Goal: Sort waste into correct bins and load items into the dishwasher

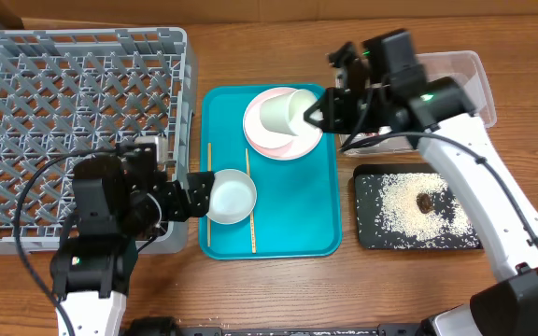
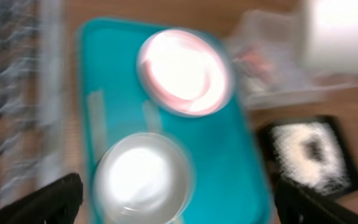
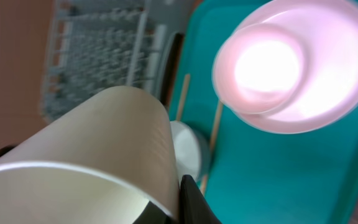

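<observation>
Overhead layout: grey dish rack (image 1: 82, 112) at the left of the desk (image 1: 344, 289), teal tray (image 1: 297, 210) in the middle, clear tub (image 1: 470, 75) and black tray (image 1: 364, 233) at the right.
Right fingers: right gripper (image 1: 318, 110) is clamped on the white cup (image 1: 286, 110), which is tipped on its side above the white plate (image 1: 292, 145). In the right wrist view the cup (image 3: 86, 168) fills the foreground, with one dark finger (image 3: 191, 199) against its wall.
Left fingers: left gripper (image 1: 197, 196) is spread wide and grips nothing, just beside the left edge of the white bowl (image 1: 230, 198). In the left wrist view the bowl (image 2: 143, 177) lies between the two fingers (image 2: 58, 199).
Plate: on the far end of the teal tray, with the pink dish (image 3: 269, 68) on it.
Chopsticks (image 1: 250, 224): lengthwise on the teal tray, one on each side of the bowl.
Black tray contents: scattered rice grains (image 1: 404, 215) around a brown lump (image 1: 425, 201).
Clear tub contents: a blurred red-and-white wrapper (image 2: 253, 59).
</observation>
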You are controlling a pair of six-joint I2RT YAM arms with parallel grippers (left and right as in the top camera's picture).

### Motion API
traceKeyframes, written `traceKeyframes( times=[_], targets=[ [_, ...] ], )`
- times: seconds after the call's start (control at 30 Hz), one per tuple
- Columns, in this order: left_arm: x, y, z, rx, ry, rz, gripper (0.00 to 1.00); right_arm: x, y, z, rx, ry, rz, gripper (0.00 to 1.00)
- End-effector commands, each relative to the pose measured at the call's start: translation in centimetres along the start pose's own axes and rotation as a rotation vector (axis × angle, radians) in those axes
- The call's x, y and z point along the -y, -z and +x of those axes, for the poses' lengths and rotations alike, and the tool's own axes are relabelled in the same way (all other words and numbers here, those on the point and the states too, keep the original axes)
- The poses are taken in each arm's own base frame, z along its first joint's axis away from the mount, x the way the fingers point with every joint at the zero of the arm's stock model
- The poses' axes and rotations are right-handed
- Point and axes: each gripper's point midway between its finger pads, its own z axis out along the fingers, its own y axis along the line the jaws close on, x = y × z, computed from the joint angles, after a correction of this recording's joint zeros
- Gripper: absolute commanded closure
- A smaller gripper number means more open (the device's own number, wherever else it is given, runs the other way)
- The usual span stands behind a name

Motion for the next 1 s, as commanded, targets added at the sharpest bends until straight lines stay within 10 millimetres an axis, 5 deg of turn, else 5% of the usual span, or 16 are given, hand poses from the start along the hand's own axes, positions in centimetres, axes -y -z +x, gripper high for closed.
traceKeyframes(
  times=[0.0, 0.47, 0.97],
  targets=[
    [7.1, 0.4, -1.8, 0.017, -0.11, 0.443, 0.0, -3.8, 1.9, 1.4, -0.113, 0.014, -0.383, 0.96],
    [14.5, 0.1, -5.6, 0.12, -0.288, 0.849, 0.0, -7.5, 3.6, 2.8, -0.19, 0.038, -0.62, 0.96],
    [16.0, 1.0, -6.6, 0.195, -0.377, 0.887, 0.0, -11.7, 3.7, 5.7, -0.298, 0.099, -0.772, 0.96]
  ],
)
